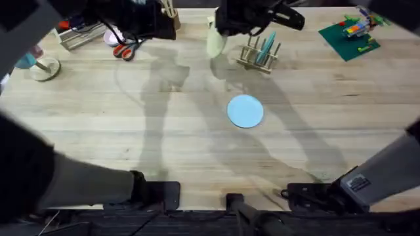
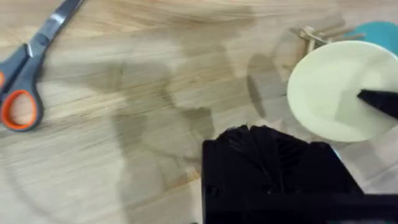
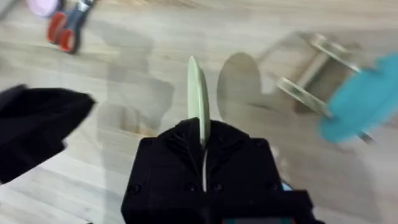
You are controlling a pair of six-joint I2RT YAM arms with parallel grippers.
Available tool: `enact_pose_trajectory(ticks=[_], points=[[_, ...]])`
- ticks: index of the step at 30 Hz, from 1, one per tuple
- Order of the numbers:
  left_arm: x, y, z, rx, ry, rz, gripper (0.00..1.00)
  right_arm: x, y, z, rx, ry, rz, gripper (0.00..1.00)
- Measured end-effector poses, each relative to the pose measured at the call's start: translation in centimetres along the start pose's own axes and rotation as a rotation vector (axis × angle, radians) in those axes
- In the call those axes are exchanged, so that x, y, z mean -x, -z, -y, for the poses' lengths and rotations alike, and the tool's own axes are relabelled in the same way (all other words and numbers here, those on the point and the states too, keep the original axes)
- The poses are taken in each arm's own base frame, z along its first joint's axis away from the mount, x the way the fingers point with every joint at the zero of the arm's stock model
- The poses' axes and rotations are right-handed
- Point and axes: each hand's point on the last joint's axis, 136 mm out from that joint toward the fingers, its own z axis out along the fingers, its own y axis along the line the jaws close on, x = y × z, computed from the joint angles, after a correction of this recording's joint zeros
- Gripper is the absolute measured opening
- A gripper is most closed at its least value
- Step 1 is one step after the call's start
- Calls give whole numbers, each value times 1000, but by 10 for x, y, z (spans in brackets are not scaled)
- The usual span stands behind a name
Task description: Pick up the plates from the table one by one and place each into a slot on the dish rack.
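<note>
My right gripper (image 1: 225, 31) is shut on the cream plate (image 1: 215, 41), holding it on edge above the table (image 1: 197, 144), just left of the dish rack (image 1: 258, 56). In the right wrist view the plate (image 3: 199, 99) stands edge-on out of the gripper (image 3: 202, 134), with the rack (image 3: 311, 74) beyond it. A teal plate (image 1: 267, 44) stands in one slot. A light blue plate (image 1: 245, 110) lies flat at the table's middle. My left gripper (image 1: 161, 27) hovers at the far left of the rack, shut and holding nothing (image 2: 261, 134); from it I see the cream plate (image 2: 336, 90).
Orange-handled scissors (image 1: 125, 49) and a small pink dish (image 1: 111, 37) lie at the far left, beside a tray of supplies (image 1: 79, 34). A green brick baseplate (image 1: 348, 34) sits far right. A mug stand (image 1: 44, 68) rests near the left edge.
</note>
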Motion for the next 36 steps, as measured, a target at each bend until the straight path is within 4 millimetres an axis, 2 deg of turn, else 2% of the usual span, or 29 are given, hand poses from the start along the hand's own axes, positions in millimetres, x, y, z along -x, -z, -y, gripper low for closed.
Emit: enact_pose_trajectory(ticks=[5,10,14,15,20,24,26,27,31,32,33,36], points=[[-4,30,29,48,-110,24,40,-10,33,19,-99,-1,-4,31],[-16,54,45,107,-180,24,38,-20,57,39,-211,-14,-28,31],[-28,70,55,154,-251,9,39,-16,78,47,-278,-31,-19,29],[-36,81,65,167,-317,8,40,-11,95,53,-327,-50,4,29],[-40,99,83,161,-398,48,39,-8,123,64,-410,-82,29,29],[-39,112,88,167,-420,87,43,-9,139,71,-463,-111,42,29],[-39,115,88,169,-427,96,168,-8,144,73,-478,-120,53,29],[-39,115,88,170,-428,96,276,-7,146,74,-481,-124,57,29],[-39,115,88,172,-429,96,913,-5,149,75,-491,-137,71,29],[-39,115,88,172,-429,96,972,-6,149,76,-494,-140,72,29],[-39,115,88,172,-429,96,988,-6,149,76,-496,-144,70,29],[-39,115,88,172,-429,96,993,-8,150,78,-503,-157,66,29]])
